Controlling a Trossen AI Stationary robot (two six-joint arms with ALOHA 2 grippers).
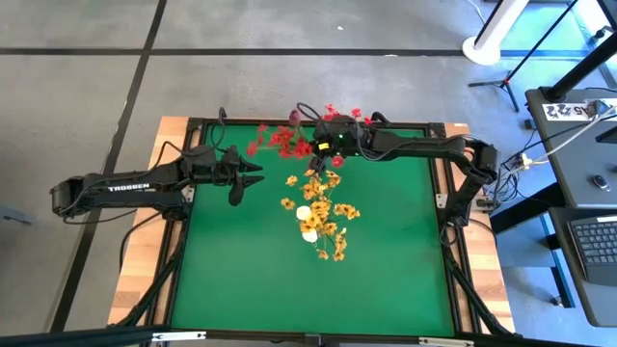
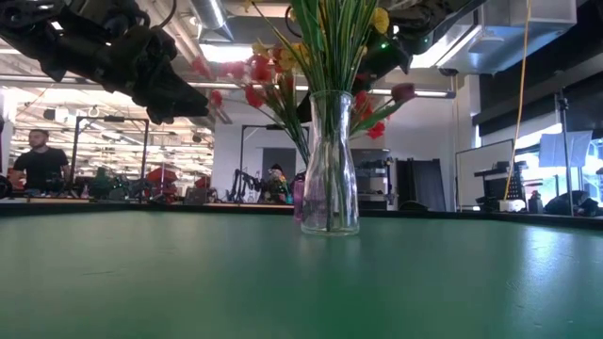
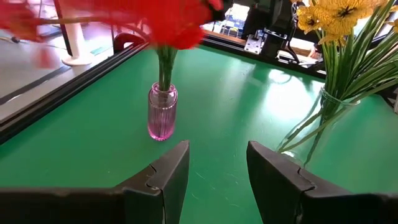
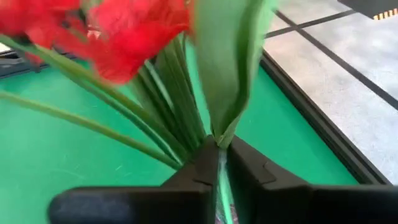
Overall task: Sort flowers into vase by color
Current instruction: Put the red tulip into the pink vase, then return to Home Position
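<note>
the red blossom sprays (image 3: 163, 18) stand upright on bunched green stalks in a small pink ribbed vase (image 3: 162, 112) near the table's far edge. the yellow-orange blossom sprays (image 1: 323, 207) fill a taller clear glass vase (image 2: 329, 169) near the middle of the green mat, stalks fanning outward, with white tulip buds (image 1: 306, 218) among them.

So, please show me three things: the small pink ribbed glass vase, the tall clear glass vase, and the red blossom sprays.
Small pink ribbed glass vase (image 3: 162, 112): left wrist view, on its ribbed body.
Tall clear glass vase (image 2: 329, 169): low view, on its glass neck.
Red blossom sprays (image 1: 282, 142): high view, on the blossoms beside the right gripper.
</note>
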